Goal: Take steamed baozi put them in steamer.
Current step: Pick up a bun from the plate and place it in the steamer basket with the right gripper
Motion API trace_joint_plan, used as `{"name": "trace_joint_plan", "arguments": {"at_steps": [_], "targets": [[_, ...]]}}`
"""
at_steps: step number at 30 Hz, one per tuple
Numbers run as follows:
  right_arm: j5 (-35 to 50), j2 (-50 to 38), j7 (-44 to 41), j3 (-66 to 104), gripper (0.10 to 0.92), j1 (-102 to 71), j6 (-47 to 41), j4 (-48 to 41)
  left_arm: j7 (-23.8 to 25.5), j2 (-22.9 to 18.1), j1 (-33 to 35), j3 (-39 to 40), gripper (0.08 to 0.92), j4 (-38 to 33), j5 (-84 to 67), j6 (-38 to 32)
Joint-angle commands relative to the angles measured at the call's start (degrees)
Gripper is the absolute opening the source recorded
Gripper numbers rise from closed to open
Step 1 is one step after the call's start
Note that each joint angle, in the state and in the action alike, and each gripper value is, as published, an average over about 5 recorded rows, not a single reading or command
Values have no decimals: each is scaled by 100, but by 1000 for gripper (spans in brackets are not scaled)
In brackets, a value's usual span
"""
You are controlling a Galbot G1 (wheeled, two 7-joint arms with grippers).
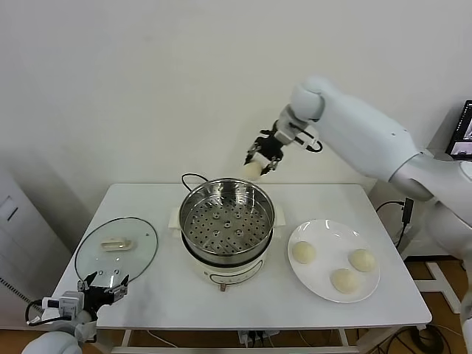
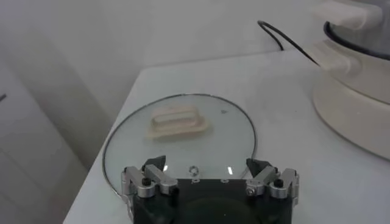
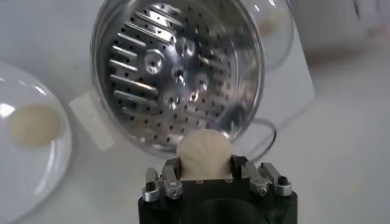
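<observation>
Nearest the robot, at the counter's front-left corner: the left tool (image 1: 103, 286) waits with its jaws spread wide and nothing between them, low beside the round glass lid with a white handle (image 1: 116, 248), which lies flat on the white rectangular counter (image 1: 162, 295).
Plate contents: the flat white round plate (image 1: 333, 259) at front right carries three smooth cream-white steamed baozi (image 1: 304, 252), (image 1: 344, 280) and (image 1: 361, 259), spaced apart from one another.
Steamer contents: the round shiny stainless-steel steamer with a perforated floor (image 1: 226, 221), seated on its white electric pot base (image 1: 225, 271) at mid-counter, holds nothing yet; its holes all show bare.
Carried bun: a fourth cream-white round baozi (image 3: 204, 152) is clamped between the fingers of the right tool (image 1: 264, 157), raised above and just behind the steamer's far rim, not over the basket's centre.
Risk, release point: let go where it hangs, the bun would likely strike the rim or fall behind the pot onto the counter near the black cord (image 1: 189, 179); the tool probably needs to come nearer and lower first.
Risk, squeeze: soft dough could dent or stick to a finger and release late.
Risk, rim contact: a steep descent could knock the basket on its base.
</observation>
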Motion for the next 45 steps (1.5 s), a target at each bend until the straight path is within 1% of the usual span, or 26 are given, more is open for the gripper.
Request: {"name": "trace_joint_plan", "arguments": {"at_steps": [1, 7, 11, 29, 35, 38, 45], "targets": [[-1232, 357, -26, 222, 509, -363, 725, 184, 0, -7, 7, -2, 823, -6, -1, -4], [-2191, 462, 0, 714, 509, -981, 725, 186, -1, -25, 25, -6, 823, -2, 4, -6], [-2587, 591, 50, 962, 509, -1307, 725, 77, 0, -33, 25, -4, 823, 8, 15, -3], [-2822, 953, 139, 1155, 512, -1611, 725, -237, 3, -87, -4, 11, 823, 52, 31, -6], [-3079, 1031, 310, 1241, 515, -1646, 725, -299, 3, -79, -16, 6, 823, 68, 32, -15], [-3188, 1043, 407, 1266, 565, -1657, 725, -304, 4, -88, -21, 12, 823, 65, 32, -15], [-3213, 1061, 515, 1358, 764, -1606, 725, -317, 3, -109, -14, 21, 823, 43, 32, -14]]}}
